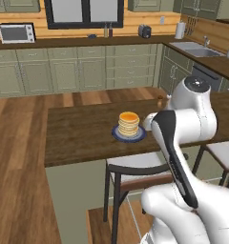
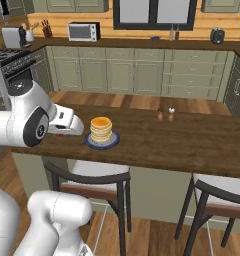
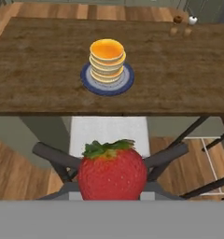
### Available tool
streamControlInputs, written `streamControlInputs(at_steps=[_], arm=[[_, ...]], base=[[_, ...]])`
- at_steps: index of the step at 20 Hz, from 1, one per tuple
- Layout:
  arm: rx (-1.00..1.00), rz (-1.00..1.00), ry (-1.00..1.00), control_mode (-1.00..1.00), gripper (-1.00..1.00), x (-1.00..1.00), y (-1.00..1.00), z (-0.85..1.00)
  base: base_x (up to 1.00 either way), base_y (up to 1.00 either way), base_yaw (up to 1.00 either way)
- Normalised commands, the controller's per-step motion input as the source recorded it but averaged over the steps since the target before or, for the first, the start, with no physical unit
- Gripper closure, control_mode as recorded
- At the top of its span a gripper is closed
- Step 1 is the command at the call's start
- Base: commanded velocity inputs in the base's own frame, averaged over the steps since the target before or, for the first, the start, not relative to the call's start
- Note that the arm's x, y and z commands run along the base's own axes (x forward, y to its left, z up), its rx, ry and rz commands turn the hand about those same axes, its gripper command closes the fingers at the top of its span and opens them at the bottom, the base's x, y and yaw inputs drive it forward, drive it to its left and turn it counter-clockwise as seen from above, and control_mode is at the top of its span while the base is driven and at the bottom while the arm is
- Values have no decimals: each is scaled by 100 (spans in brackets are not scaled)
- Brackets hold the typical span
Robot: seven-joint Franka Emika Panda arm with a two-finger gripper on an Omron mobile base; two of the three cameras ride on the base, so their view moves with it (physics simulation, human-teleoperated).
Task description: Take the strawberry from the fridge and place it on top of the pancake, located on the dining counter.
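Closest in the hand view, the strawberry (image 3: 112, 172), glossy red with a ragged green leafy cap, sits clamped in the end effector (image 3: 112, 193), whose tips are hidden behind the fruit and cut off at the bottom. Beyond it a stool (image 3: 108, 135) with a pale seat and dark curved backrest stands under the tabletop (image 3: 39, 70), a dark-brown wood-grained slab. On it the pancake (image 3: 107, 60), a stack of tan discs with an amber top, rests on a round blue plate (image 3: 125, 83). Two small shakers (image 3: 179, 25) stand far right, too small to make out
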Motion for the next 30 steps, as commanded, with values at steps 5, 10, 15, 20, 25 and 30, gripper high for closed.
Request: streamControlInputs(at_steps=[5, 10, 15, 20, 25, 30], arm=[[14, 4, -1, -100, 100, 100, -20, 0], [6, 1, 0, -100, 100, 100, -5, 0], [0, 0, 0, -100, 100, 100, 0, -6], [0, 8, 1, -100, 100, 98, 0, -50], [-6, 31, 0, -100, 100, 74, -1, -48], [-11, 40, 1, -100, 100, 34, 0, -23]], base=[[0, 0, 0], [0, 0, 0], [0, 0, 0], [0, 0, 0], [0, 0, 0], [0, 0, 0]])
